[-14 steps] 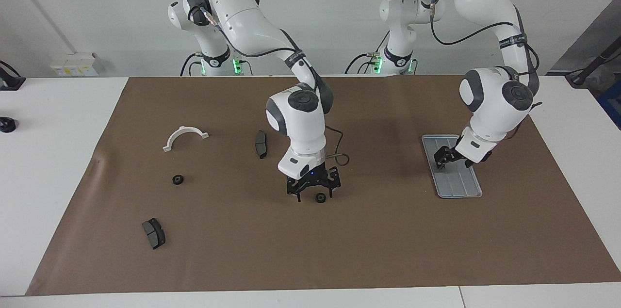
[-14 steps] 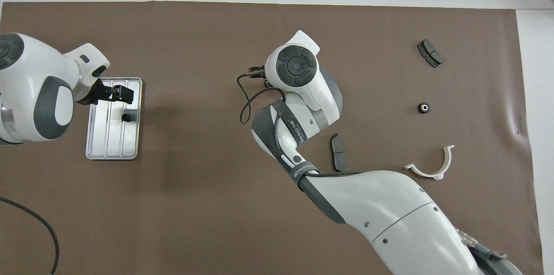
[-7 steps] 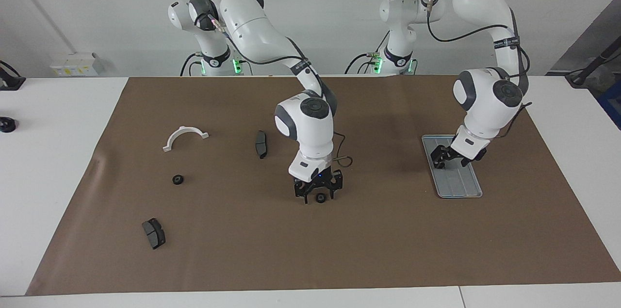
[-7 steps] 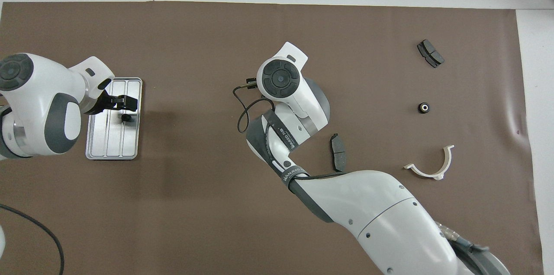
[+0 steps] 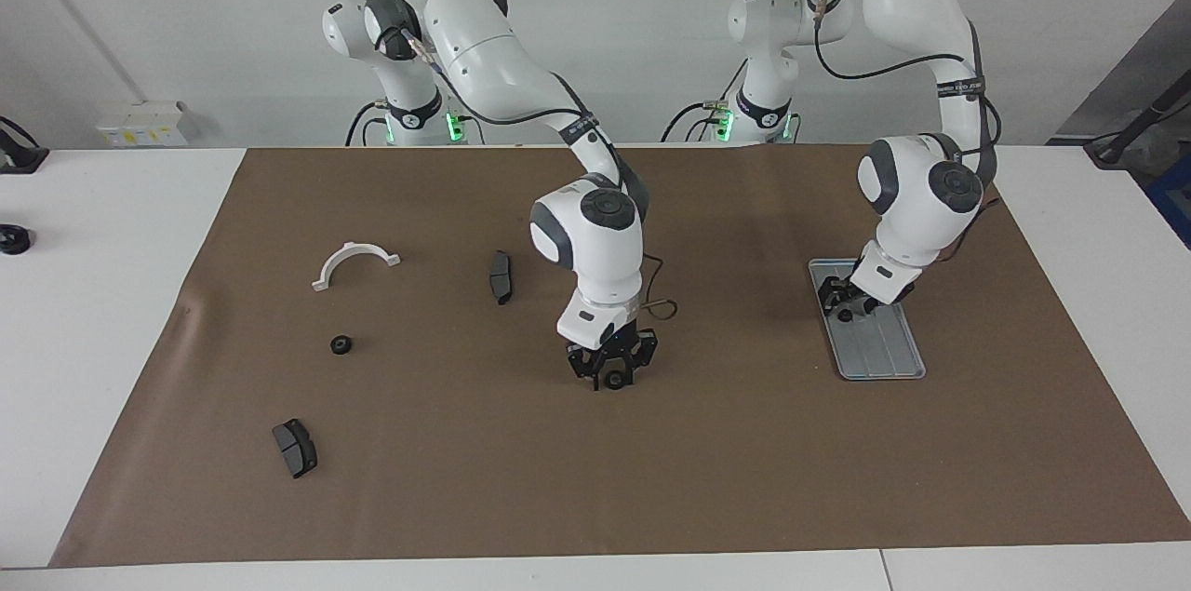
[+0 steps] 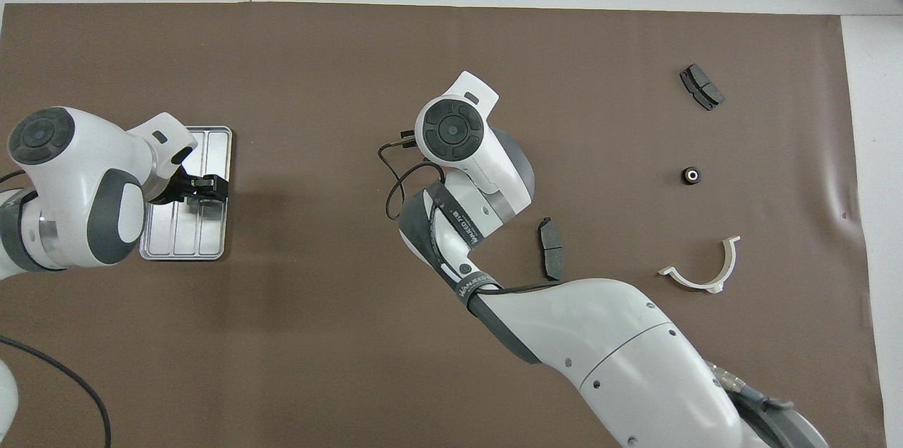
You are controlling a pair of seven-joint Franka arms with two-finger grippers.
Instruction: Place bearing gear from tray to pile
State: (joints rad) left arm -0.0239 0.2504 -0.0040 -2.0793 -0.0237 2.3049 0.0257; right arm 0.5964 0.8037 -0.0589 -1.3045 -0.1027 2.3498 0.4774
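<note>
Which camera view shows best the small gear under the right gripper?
The facing view: the bearing gear lies on the brown mat between the fingertips of the right gripper. In the overhead view the right arm's wrist covers both the gear and the gripper.

bare mat (image 5: pixel 744 442) mid-table, brake pad (image 5: pixel 501 275) beside arm

place: robotics lab | evidence: two white arms (image 5: pixel 484 42), brown-covered table (image 5: pixel 744 479)
</note>
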